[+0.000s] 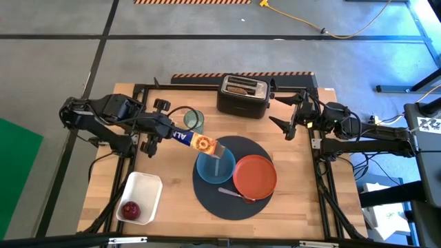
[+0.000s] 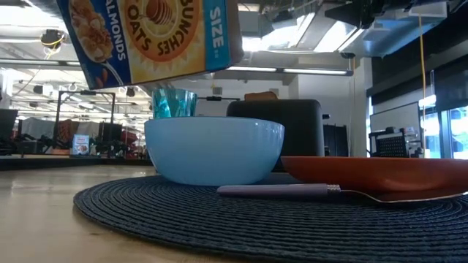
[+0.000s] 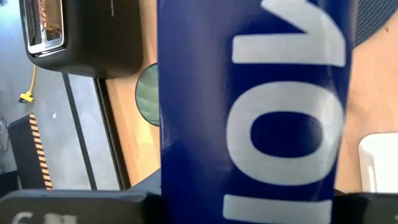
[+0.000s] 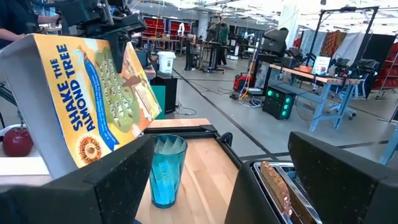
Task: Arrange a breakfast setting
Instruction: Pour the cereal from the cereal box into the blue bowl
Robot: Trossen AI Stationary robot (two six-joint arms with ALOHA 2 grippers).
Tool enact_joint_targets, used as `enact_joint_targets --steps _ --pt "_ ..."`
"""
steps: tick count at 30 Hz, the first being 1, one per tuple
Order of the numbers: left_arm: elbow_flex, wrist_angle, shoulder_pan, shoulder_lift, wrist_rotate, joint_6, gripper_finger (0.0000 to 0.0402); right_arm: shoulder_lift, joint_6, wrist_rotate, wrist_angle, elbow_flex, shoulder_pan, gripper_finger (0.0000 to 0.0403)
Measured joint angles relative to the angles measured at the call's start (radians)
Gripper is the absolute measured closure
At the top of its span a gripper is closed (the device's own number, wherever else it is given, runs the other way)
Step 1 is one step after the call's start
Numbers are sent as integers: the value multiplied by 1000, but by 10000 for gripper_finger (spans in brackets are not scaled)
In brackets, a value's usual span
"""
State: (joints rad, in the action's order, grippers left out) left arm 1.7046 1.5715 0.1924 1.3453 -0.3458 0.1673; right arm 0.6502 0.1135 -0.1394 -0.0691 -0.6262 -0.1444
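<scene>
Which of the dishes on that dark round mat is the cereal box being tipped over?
The blue bowl. The left gripper holds the cereal box tilted above it; the orange-red plate sits beside it, clear of the box.

Even overhead light falls on the table [image 1: 172,200] in the high view, with soft shadows and no strong glare. In the low view, bright ceiling strips and far windows backlight the scene; the blue bowl [image 2: 213,150] shows a pale sheen, and the near weave of the round dark mat [image 2: 241,219] is soft. The left wrist view is filled by the cereal box [image 3: 252,112], too close and blurred. The right wrist view is bright, its near dark parts out of focus.
</scene>
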Motion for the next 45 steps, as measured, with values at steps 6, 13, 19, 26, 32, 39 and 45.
enact_joint_targets --steps 6,13,19,26,32,39,45 --pt "-17 -1 -1 -5 -3 0 282 0 0 0 21 0 0 40" --pt "-111 2 -1 -15 -2 -1 282 0 0 19 23 0 0 40" --pt "-125 -1 -1 -14 6 2 282 0 0 19 20 0 0 40" --pt "-123 -2 3 -10 -67 109 282 0 0 19 15 0 0 40" --pt "-131 0 31 -9 -83 135 282 2 -2 20 24 0 0 40" --pt "-131 0 100 13 -155 185 282 25 -3 20 19 -2 0 40" --pt "-131 -1 116 59 -175 210 282 51 -3 20 7 -2 0 40"
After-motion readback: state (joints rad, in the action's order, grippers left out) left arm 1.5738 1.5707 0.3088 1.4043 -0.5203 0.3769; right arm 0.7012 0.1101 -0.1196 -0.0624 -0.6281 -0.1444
